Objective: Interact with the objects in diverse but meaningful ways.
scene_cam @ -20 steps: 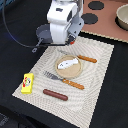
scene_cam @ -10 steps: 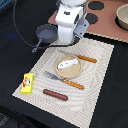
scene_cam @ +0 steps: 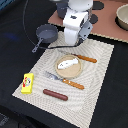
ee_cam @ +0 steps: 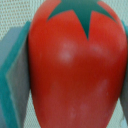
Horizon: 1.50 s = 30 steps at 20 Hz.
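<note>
My gripper (scene_cam: 75, 42) is shut on the red tomato (ee_cam: 70, 70), which fills the wrist view between grey-teal pads (ee_cam: 12, 80), its green star top at the upper edge. In the exterior view the gripper hangs over the back edge of the mat, just to the right of the grey long-handled saucepan (scene_cam: 47, 34); the tomato is hidden there. The flat white fish (scene_cam: 68, 63) lies on the round tan plate (scene_cam: 70, 73). The brown sausage (scene_cam: 55, 94) lies at the mat's front. The yellow box (scene_cam: 27, 83) sits at the mat's left corner.
A wooden-handled knife (scene_cam: 82, 58) lies behind the plate and a fork (scene_cam: 65, 80) in front of it, all on a woven beige mat (scene_cam: 97, 85). A tan bowl (scene_cam: 122, 15) stands on a brown board at the back right.
The gripper has moved toward the exterior view's right, away from over the saucepan, which now shows fully. The other objects have not moved.
</note>
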### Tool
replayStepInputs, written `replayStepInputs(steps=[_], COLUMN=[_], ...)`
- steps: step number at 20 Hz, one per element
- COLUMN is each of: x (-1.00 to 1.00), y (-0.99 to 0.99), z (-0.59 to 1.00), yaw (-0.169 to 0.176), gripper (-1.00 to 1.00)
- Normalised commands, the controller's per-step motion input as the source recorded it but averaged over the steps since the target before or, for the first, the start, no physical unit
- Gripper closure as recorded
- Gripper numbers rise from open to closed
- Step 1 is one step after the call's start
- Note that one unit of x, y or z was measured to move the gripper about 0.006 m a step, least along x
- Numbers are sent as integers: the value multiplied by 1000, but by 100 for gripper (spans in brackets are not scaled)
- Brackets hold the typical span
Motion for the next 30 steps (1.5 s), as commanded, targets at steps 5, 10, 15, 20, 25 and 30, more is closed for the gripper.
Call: replayStepInputs(steps=[5, 10, 15, 20, 25, 30], x=[288, 319, 307, 187, 197, 311], y=[226, 213, 199, 83, -15, -189], z=[-38, 0, 0, 550, 995, 544], yaw=[0, 0, 0, 0, -6, 15], gripper=[100, -100, -100, -100, -100, -100])
